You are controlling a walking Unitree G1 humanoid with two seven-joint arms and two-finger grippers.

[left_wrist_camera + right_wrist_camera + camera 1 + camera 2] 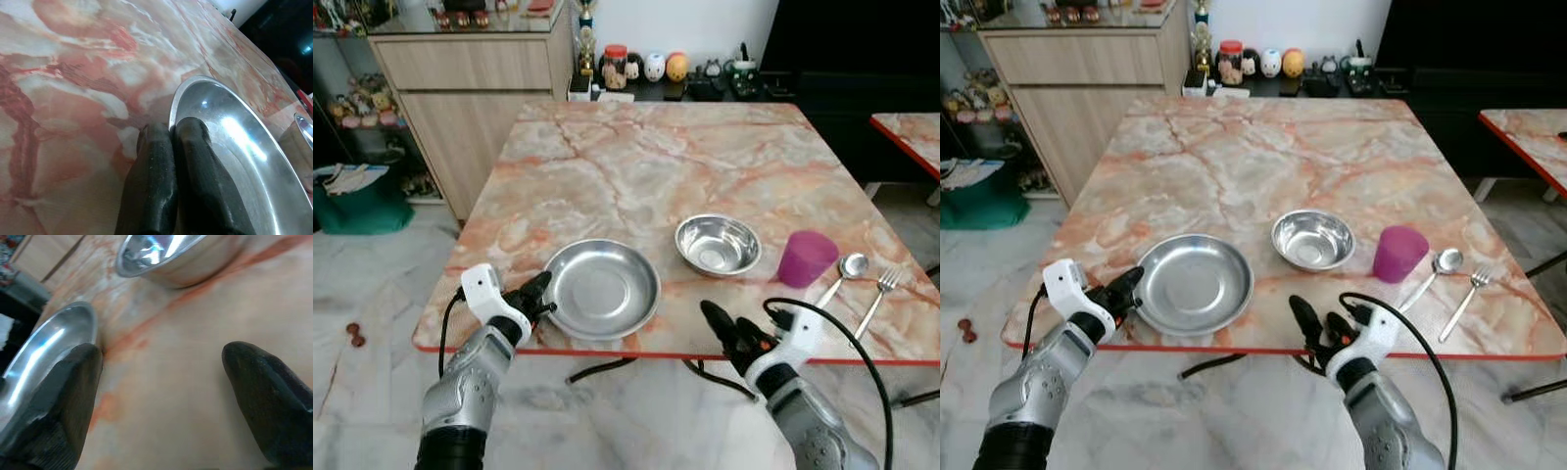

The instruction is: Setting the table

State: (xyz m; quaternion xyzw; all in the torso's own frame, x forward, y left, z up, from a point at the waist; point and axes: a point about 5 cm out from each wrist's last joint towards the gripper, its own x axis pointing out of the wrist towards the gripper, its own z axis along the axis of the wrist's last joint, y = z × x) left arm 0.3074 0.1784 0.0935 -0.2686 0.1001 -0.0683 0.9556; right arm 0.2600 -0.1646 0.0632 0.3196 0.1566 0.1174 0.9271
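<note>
A round steel plate [603, 290] lies near the front edge of the marble table [646, 157]. To its right stand a steel bowl [718, 245] and a purple cup [806, 258], then a spoon [842, 275] and a fork [879, 296]. My left gripper [541, 288] is at the plate's left rim, its fingers [156, 166] pressed together over that rim [172, 110]. My right gripper [728, 327] hovers open at the table's front edge, in front of the bowl [166, 259], holding nothing.
A wooden cabinet [460, 88] stands at the back left, with jars and figurines [646, 67] on a low dark shelf behind the table. A green bag [357, 201] sits on the floor at left. A second table's corner [911, 132] is at right. Black legs show under the table.
</note>
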